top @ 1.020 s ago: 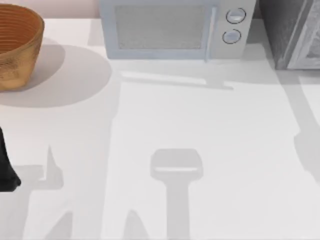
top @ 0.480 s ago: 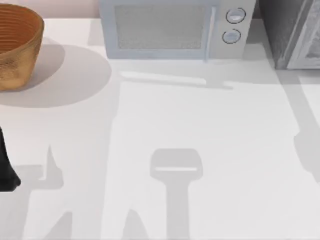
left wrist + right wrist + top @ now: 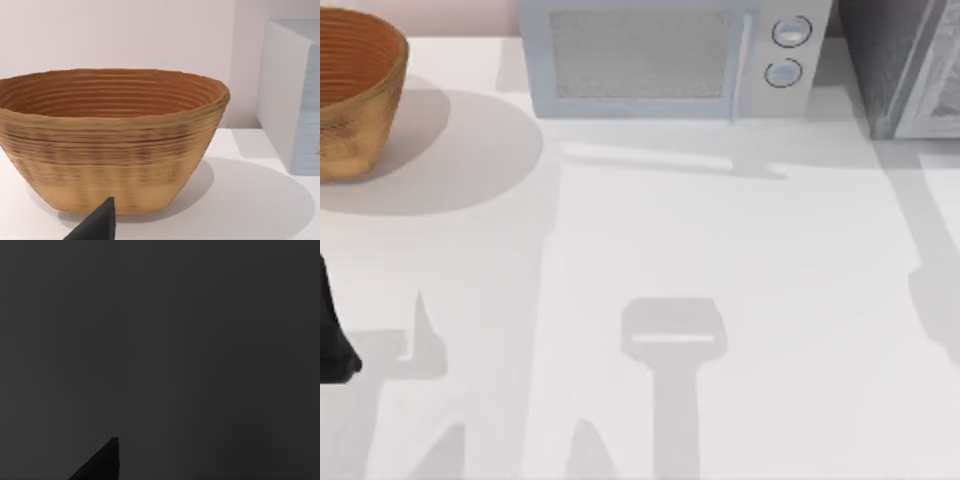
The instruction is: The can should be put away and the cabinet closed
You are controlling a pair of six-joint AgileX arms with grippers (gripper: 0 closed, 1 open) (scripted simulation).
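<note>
Left arm (image 3: 332,335) parked at the tabletop's (image 3: 720,250) left edge, facing the woven basket (image 3: 112,140); finger state cannot be told. Right wrist view dark.

A white microwave (image 3: 665,58) sits at the back of the white table (image 3: 740,260), door shut, with two round knobs (image 3: 786,50) stacked one above the other on the right side of its front. Off to the microwave's left there's a woven brown basket (image 3: 350,92), standing upright with nothing visible inside it; the left wrist view shows the basket (image 3: 112,140) with the microwave's side just beyond it.
</note>
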